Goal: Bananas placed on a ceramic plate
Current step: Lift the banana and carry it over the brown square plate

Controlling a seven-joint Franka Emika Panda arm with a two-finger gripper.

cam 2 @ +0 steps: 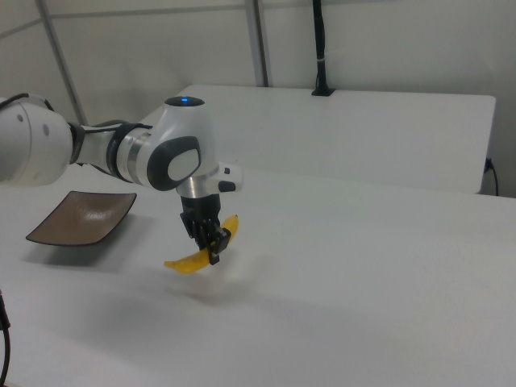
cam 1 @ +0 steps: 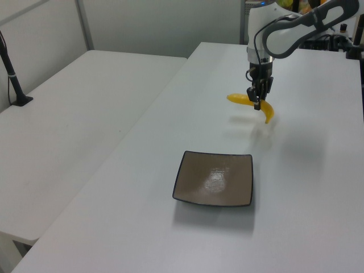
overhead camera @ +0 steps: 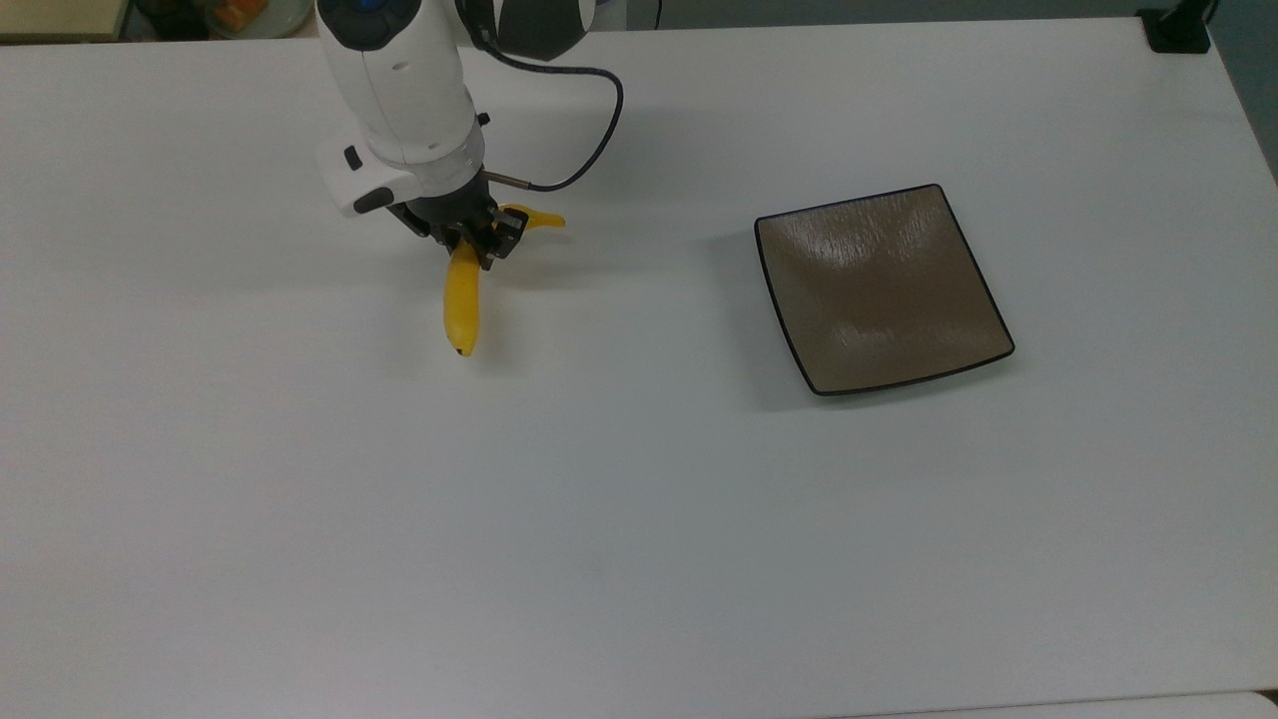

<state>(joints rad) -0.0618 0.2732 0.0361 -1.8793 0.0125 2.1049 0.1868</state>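
In the top view the white Franka arm (overhead camera: 404,95) reaches down over the left half of the white table (overhead camera: 639,519), and its black two-finger gripper (overhead camera: 467,243) is pinched on the middle of the yellow bananas (overhead camera: 461,305), a forked piece with one long limb running toward the top view's bottom edge to a small dark tip and a shorter limb poking out to the top view's right of the fingers. A black cable (overhead camera: 589,130) loops from the wrist out over the table to the top view's right. In the left view the bananas (cam 1: 267,112) hang clear of the table under the gripper (cam 1: 255,102), with a faint shadow on the surface below them. The right view agrees: the bananas (cam 2: 190,261) hang under the gripper (cam 2: 216,242), above their shadow on the table. Well apart from them, on the right half of the top view, the square brown-grey ceramic plate (overhead camera: 884,290) with its thin black rim lies flat on the table, its dished centre bare and glossy. In the left view the plate (cam 1: 214,178) sits nearer the camera than the arm, and in the right view it (cam 2: 81,218) lies at the right view's left, beyond the arm's white links.
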